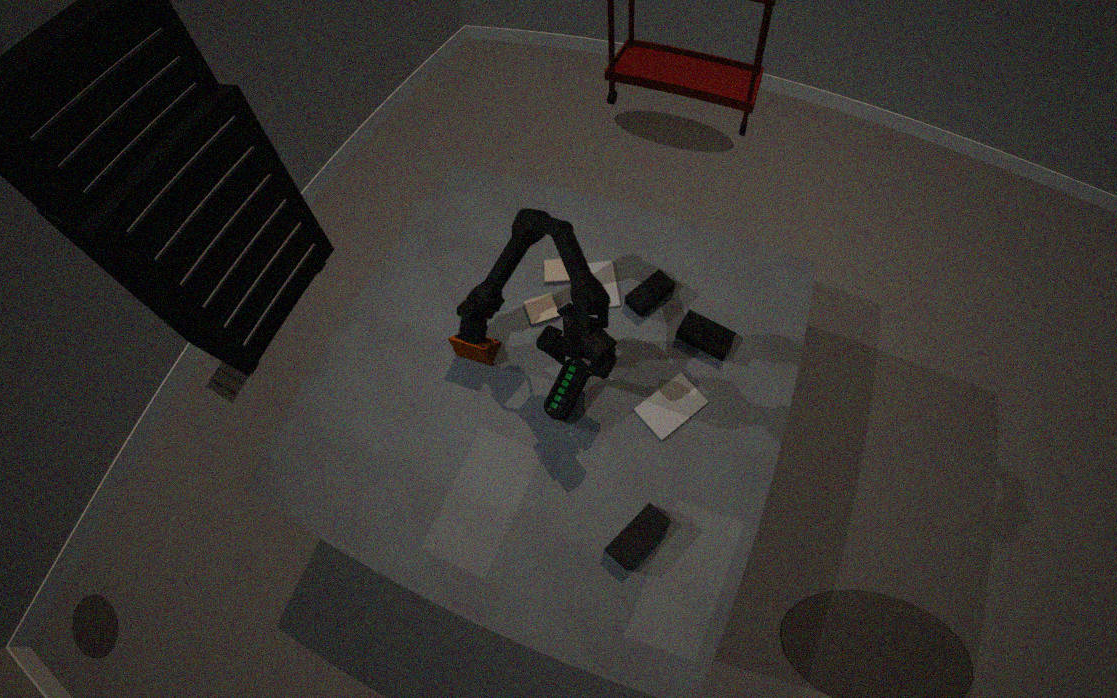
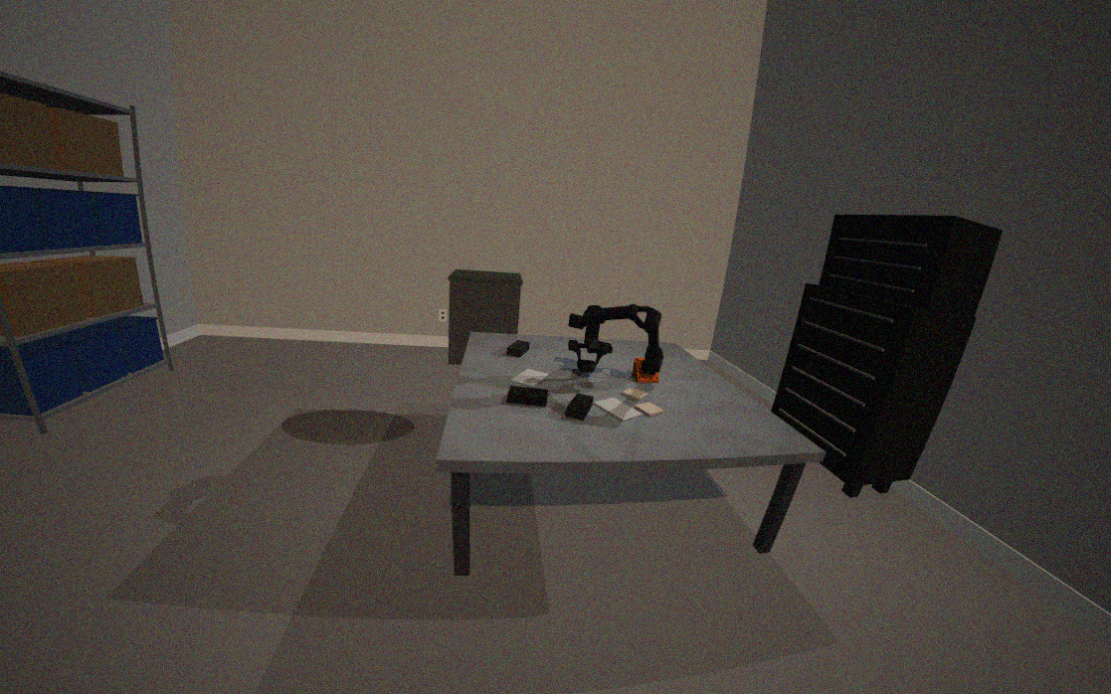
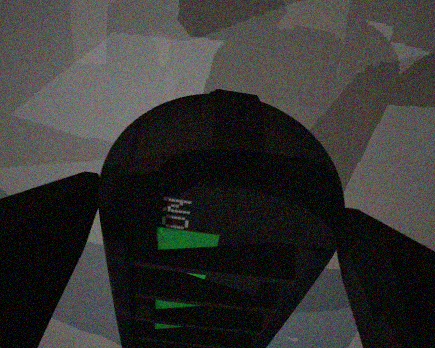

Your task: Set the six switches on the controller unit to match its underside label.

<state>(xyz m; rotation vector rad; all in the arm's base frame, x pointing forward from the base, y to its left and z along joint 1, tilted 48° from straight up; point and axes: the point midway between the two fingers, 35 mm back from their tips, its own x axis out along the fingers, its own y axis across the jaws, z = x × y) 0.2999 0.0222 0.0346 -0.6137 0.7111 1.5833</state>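
The dark controller unit [image 1: 559, 385] [image 2: 586, 366] [image 3: 255, 210] shows its switch side, with a row of green switch ends in the top view. My gripper [image 1: 578, 367] [image 3: 221, 206] is shut on the unit, a fingertip against each long side. Its shadow lies apart from it on the bench [image 1: 354, 398] [image 2: 629, 443], so it seems held a little above the top. In the wrist view the word ON stands beside the nearest green end; the second green patch is only a sliver. The farther switches and the underside label are hidden.
Dark boxes [image 1: 650, 293] [image 1: 705, 335] [image 1: 637, 537] lie around the arm. A pale sheet [image 1: 671, 407] [image 2: 530, 376] lies right of the unit in the top view. Another sheet [image 2: 618, 408] and two tan pads [image 1: 555, 271] [image 1: 541, 308] lie behind the arm there. The arm stands on an orange base [image 1: 475, 349] [image 2: 646, 371].
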